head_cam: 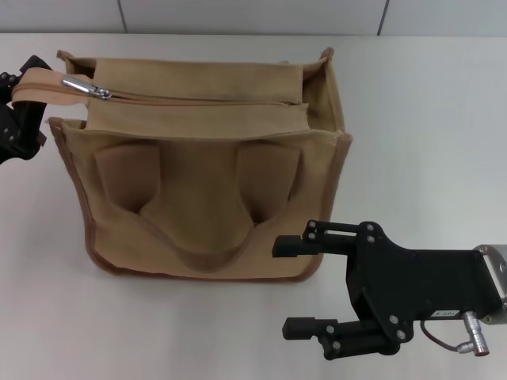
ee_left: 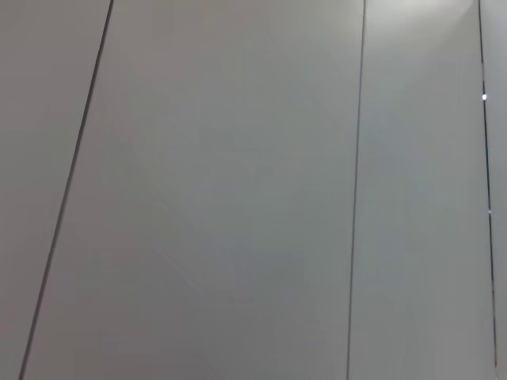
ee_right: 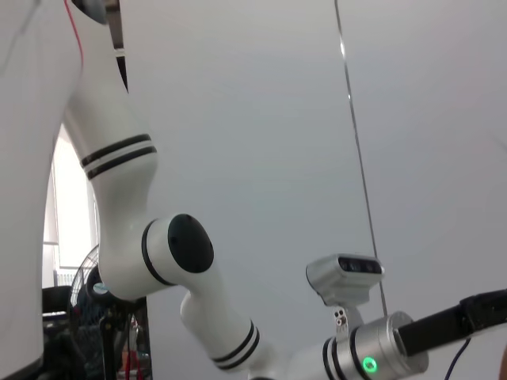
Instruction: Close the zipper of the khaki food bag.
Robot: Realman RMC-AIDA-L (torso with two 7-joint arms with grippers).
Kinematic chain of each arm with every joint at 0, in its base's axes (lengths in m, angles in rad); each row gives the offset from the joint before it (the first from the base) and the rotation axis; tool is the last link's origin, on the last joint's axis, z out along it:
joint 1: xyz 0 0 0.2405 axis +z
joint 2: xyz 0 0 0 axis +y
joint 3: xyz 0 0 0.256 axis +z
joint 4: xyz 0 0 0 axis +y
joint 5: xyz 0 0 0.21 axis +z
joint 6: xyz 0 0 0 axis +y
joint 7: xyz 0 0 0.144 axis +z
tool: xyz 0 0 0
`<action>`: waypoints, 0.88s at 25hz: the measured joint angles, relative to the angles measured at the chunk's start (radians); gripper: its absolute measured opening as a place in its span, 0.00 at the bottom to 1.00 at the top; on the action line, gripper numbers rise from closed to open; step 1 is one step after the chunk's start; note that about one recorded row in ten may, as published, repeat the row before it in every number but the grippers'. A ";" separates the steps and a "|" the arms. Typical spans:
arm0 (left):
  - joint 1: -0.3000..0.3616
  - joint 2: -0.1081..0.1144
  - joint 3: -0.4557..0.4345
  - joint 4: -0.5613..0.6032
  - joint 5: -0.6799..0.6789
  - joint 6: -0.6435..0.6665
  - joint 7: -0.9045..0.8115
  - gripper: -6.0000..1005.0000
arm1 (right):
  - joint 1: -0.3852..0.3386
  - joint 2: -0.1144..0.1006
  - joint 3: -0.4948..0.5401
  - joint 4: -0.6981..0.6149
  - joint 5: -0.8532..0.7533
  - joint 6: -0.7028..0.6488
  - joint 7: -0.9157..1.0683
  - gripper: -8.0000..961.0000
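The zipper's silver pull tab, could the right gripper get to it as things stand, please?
Probably yes, though not directly. The right gripper is open at the near right corner of the khaki food bag, while the pull tab lies at the far left end of its top, beside the left gripper. Nothing blocks the top.

a plain white table [head_cam: 428, 119] is seen, bounded at its far edge by a pale panelled wall [head_cam: 253, 16]. the khaki food bag [head_cam: 206, 206] is stood directly on it, left of the middle.
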 joint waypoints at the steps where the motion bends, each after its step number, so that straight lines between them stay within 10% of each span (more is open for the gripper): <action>1: 0.000 0.000 0.000 0.000 0.000 0.000 0.000 0.02 | 0.000 0.000 0.000 0.000 0.000 0.000 0.000 0.80; 10: -0.020 0.000 0.005 -0.018 -0.013 0.030 -0.021 0.02 | 0.036 0.004 -0.009 0.029 0.309 -0.008 0.329 0.80; 22: -0.067 -0.002 0.006 -0.044 -0.013 0.052 -0.025 0.02 | 0.204 0.006 -0.099 0.039 0.337 0.197 0.423 0.80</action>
